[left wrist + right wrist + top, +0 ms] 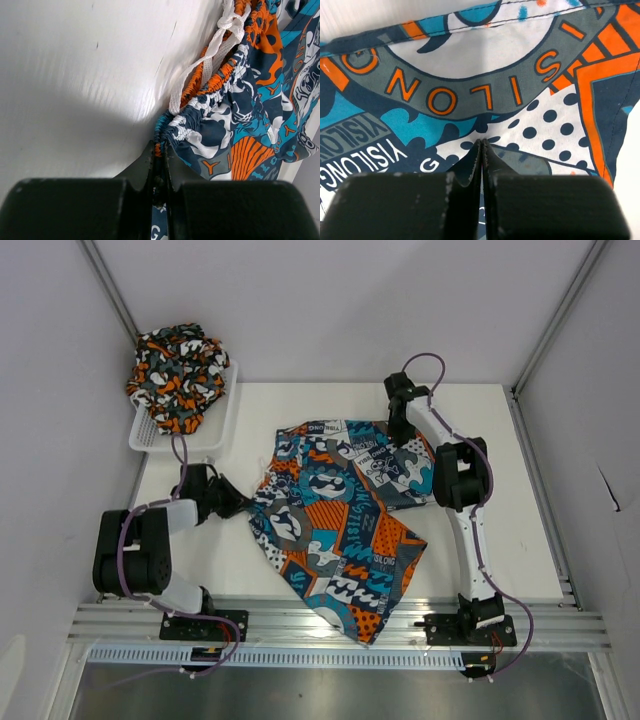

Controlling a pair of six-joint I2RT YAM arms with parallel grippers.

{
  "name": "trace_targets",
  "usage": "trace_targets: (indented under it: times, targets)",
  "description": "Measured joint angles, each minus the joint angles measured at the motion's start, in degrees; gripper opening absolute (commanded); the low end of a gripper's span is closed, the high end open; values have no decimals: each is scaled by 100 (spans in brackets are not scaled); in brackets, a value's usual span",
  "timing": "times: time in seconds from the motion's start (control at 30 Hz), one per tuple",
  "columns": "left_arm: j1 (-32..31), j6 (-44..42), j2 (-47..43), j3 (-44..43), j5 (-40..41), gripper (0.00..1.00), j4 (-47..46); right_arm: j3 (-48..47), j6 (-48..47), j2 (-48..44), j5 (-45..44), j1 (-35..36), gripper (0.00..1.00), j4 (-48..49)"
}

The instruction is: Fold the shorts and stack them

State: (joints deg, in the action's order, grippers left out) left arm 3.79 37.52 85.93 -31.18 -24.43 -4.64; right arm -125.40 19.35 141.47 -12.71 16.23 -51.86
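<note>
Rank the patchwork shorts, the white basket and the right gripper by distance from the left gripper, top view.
1. Patchwork shorts: clamped in the left gripper.
2. White basket: just behind it, far-left corner.
3. Right gripper: across the cloth, on the right.

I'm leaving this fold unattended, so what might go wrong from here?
The left gripper, jaws shut, pinches only the waistband edge of the patchwork shorts; a pull may slip it free. One leg hangs over the near edge of the table and might drag or snag on the rail.
</note>
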Motion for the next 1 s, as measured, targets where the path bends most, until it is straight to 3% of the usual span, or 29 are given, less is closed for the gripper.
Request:
trace_targets:
  times: [0.3, 0.47, 0.53, 0.6, 0.77, 0.93, 0.97, 1.0]
  targets:
    - [0, 83, 560, -562, 2, 8, -70, -1117, 26, 616, 345, -249, 0, -133]
    - [-9, 175, 1058, -1075, 2, 6, -74, -1283, 136, 717, 739, -531, 0, 116]
    - [-17, 203, 1244, -1329, 2, 6, -33, -1325, 197, 723, 863, -660, 27, 232]
    - [-26, 205, 1333, -1499, 2, 6, 15, -1364, 282, 723, 1034, -787, 65, 420]
    - [-24, 201, 1342, -1617, 4, 13, 111, -892, 262, 391, 1250, -1001, 72, 970]
    - [-7, 179, 1340, -1596, 0, 30, 61, 1150, 249, -1386, 1333, -914, 75, 1687]
    - [2, 166, 1338, -1572, -4, 33, 15, 1545, 245, -1840, 1318, -857, 78, 1821]
    - [15, 142, 1327, -1537, -11, 37, -42, 2028, 232, -2177, 1270, -800, 90, 2065]
